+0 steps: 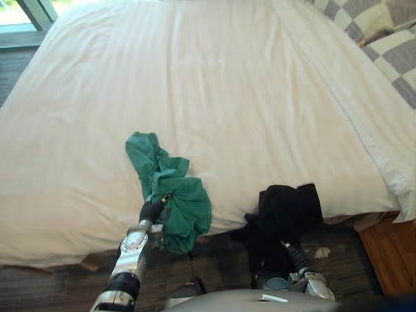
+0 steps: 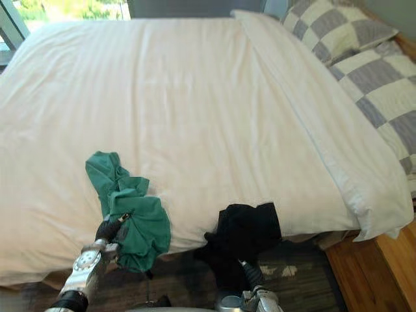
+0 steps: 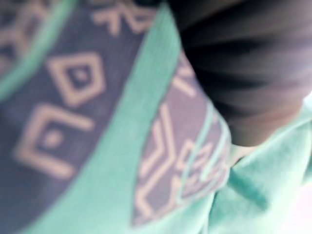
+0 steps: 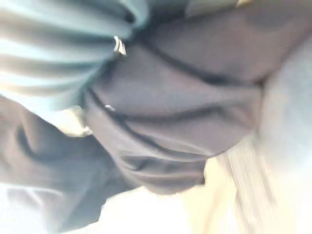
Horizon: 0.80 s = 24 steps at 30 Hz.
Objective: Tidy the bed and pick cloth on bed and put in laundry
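Wide white bed [image 1: 214, 84] ahead of us, covers smooth, checked pillows [image 2: 364, 58] stacked at the far right corner and a window [image 1: 19, 16] off at the far left. Wooden floor [image 1: 390, 253] shows past the bed's near right corner.

Now to the action at the near edge. The left robot hand [image 1: 153, 209] is right on the green cloth [image 1: 170, 195], and it looks clamped on it: a dark fingertip lies over the fabric and the cloth is bunched round the hand. We say "looks" because the folds bury most of the grip. The bundle's lower end spills over the mattress edge while a twisted tail trails back onto the covers. That is the shape we'd expect of cloth gathered from one end and drawn toward the robot.

Over on the other side, the right robot hand [image 1: 291, 252] comes up from below into the black cloth [image 1: 286, 211]. The garment drapes over the bed's near edge and hides only the hand's fingertip, so we cannot tell whether it is clamped or slack in there.

Both pieces sit at the edge nearest the robot, well apart from each other, neither in any laundry yet. Our read: the picking step is under way, one garment per hand.
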Available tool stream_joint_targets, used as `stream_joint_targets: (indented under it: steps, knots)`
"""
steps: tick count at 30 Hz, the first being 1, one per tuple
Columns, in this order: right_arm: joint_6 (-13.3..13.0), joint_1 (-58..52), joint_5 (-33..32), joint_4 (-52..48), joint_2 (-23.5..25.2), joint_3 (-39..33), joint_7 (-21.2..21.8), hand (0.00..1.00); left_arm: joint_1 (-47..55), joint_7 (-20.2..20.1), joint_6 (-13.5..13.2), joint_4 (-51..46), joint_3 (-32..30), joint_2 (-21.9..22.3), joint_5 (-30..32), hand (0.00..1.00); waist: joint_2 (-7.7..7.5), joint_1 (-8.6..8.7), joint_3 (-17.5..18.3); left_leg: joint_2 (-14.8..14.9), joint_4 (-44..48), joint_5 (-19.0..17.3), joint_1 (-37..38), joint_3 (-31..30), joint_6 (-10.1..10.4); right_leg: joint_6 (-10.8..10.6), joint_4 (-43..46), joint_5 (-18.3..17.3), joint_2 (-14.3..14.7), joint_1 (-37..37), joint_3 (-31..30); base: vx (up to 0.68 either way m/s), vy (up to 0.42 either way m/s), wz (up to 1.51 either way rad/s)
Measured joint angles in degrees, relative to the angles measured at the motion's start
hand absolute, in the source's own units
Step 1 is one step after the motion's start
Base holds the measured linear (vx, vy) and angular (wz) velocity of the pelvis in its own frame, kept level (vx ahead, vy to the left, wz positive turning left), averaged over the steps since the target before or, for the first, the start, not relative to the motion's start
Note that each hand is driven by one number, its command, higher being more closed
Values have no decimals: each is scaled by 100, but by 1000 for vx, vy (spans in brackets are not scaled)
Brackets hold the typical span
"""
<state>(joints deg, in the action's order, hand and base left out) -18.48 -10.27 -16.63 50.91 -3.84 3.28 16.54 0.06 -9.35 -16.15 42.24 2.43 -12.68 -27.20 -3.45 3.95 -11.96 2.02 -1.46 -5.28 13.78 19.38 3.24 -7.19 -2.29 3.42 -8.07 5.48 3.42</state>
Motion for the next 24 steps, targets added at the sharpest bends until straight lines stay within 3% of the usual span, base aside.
stream_joint_targets:
  steps: [6,8,14,15,16,17,19,21,23,24]
  knots:
    - [70,-679,166,-865,109,300,321,100,964,-233,193,-271,787,403,-306,100,-157,-33,243,-261,66,52,14,-1258,-164,49,1330,-1096,-427,102,613,5,-29,103]
    - [162,-800,164,-1135,160,401,406,100,1219,-163,225,-312,870,470,-314,100,-183,-136,273,-320,58,109,-88,-1565,-254,34,1479,-1295,-492,100,801,-31,-66,87]
    - [503,-1076,156,-1819,120,534,632,100,1731,358,220,-1087,765,738,-385,100,196,-202,440,-363,-34,325,-489,-2339,-250,19,1517,-1702,-367,112,961,-70,-87,74]
    - [570,-1092,157,-1879,106,547,689,100,1841,242,-10,-1224,726,755,-394,100,218,-248,443,-383,-37,378,-509,-2421,-228,22,1554,-1731,-383,113,1016,2,-60,59]
    - [661,-1104,166,-1924,93,560,740,100,2025,-8,-483,-1474,694,743,-621,100,268,-298,454,-408,-28,419,-568,-2539,-220,19,1593,-1768,-412,111,1141,33,-70,71]
    - [764,-1125,182,-1983,76,567,756,100,2139,-155,-750,-1831,628,719,-828,100,297,-366,471,-441,-35,476,-671,-2724,-212,26,1608,-1820,-443,113,1310,50,-77,81]
    - [896,-1096,277,-1996,36,646,719,100,2139,309,-570,-2199,545,714,-529,100,347,-497,493,-509,-68,628,-850,-2982,-213,12,1617,-1877,-525,129,1677,73,-62,116]
    - [1015,-1010,276,-1978,77,666,492,100,2098,112,-1006,-2104,594,749,-845,100,320,-439,479,-619,-51,798,-1066,-2559,-370,1,1575,-1878,-685,356,2379,76,18,169]
    - [1024,-871,187,-1777,179,669,171,100,1981,-222,-1196,-1981,656,784,-1069,100,192,-511,404,-543,512,399,-1297,-1077,-919,-101,1540,-1824,-843,851,3318,74,68,188]
    - [1024,-855,119,-1769,189,668,94,100,1991,-307,-1193,-1927,658,811,-1107,100,172,-520,391,-495,802,237,-1398,-767,-1051,-101,1545,-1824,-847,982,3468,104,67,183]
